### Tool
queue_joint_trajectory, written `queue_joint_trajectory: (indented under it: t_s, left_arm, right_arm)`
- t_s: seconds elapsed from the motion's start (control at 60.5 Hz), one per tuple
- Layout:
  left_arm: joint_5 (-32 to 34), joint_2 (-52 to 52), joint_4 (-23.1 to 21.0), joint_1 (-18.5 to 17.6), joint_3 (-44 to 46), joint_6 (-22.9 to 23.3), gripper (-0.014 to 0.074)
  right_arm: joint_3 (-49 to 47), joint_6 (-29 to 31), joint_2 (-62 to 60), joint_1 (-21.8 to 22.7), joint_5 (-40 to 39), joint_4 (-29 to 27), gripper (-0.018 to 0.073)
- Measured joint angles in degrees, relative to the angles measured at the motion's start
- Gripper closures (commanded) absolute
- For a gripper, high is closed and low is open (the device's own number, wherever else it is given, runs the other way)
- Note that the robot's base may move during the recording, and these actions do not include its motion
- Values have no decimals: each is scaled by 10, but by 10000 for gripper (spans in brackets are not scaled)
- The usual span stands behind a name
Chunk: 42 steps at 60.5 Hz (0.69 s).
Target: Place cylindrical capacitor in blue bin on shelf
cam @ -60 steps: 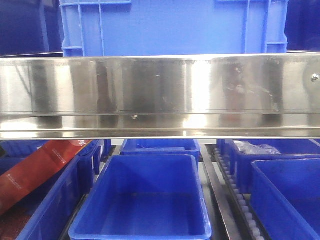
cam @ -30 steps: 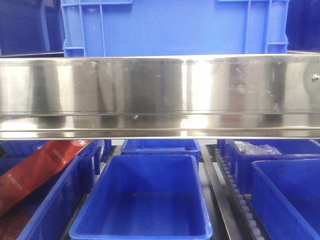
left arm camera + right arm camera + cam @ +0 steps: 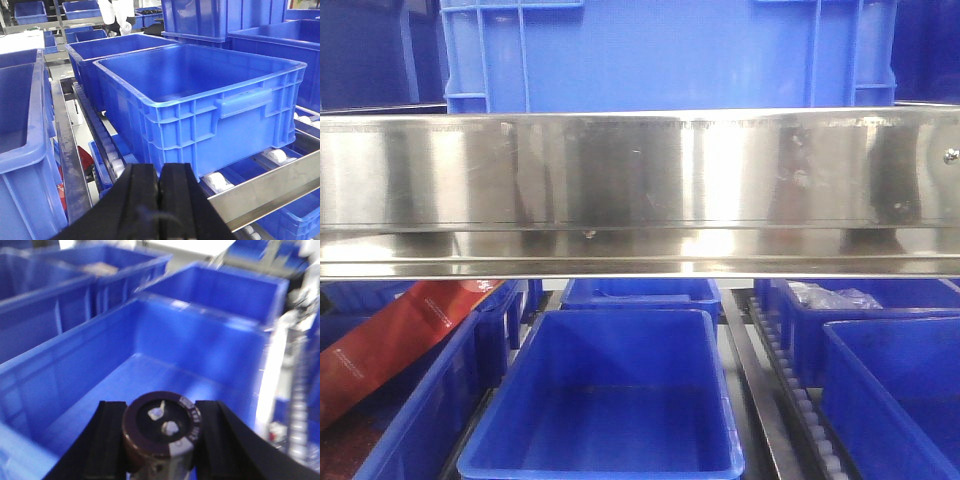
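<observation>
Blue bins fill the shelf [image 3: 640,190]; right gripper [image 3: 161,432] jaws are clamped on the cylindrical capacitor [image 3: 161,427], held above a bin [image 3: 150,370] for release; left gripper [image 3: 159,200] jaws are pressed together, empty.

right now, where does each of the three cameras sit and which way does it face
Front view: level with the shelf rail, facing the rack; blue bins above and below; none of the robot shows.
Left wrist view: behind the left gripper, jaws together, looking over a blue bin on rollers.
Right wrist view: behind the right gripper, which clamps the capacitor over an open blue bin.
Shared: both wrist views show empty blue bins; whether it is the same bin cannot be told.
</observation>
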State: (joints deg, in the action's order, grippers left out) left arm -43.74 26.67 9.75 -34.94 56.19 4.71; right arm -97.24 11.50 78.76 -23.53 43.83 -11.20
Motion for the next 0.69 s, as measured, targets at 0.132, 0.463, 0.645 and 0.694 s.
queue_joint_trajectory:
  t_s: [0.132, 0.463, 0.645, 0.694]
  left_arm:
    - [0, 0, 0, 0, 0, 0, 708]
    - [1, 0, -1, 0, 0, 0, 708]
    - [1, 0, -1, 0, -1, 0, 708]
    - [1, 0, -1, 0, -1, 0, 708]
  right_arm:
    - [-58, 0, 81, -4, 26, -3, 721]
    - [-79, 0, 203, -5, 40, -3, 720]
    - [-79, 0, 216, -5, 39, -10, 328]
    - [-80, 0, 216, -6, 38, -11, 167]
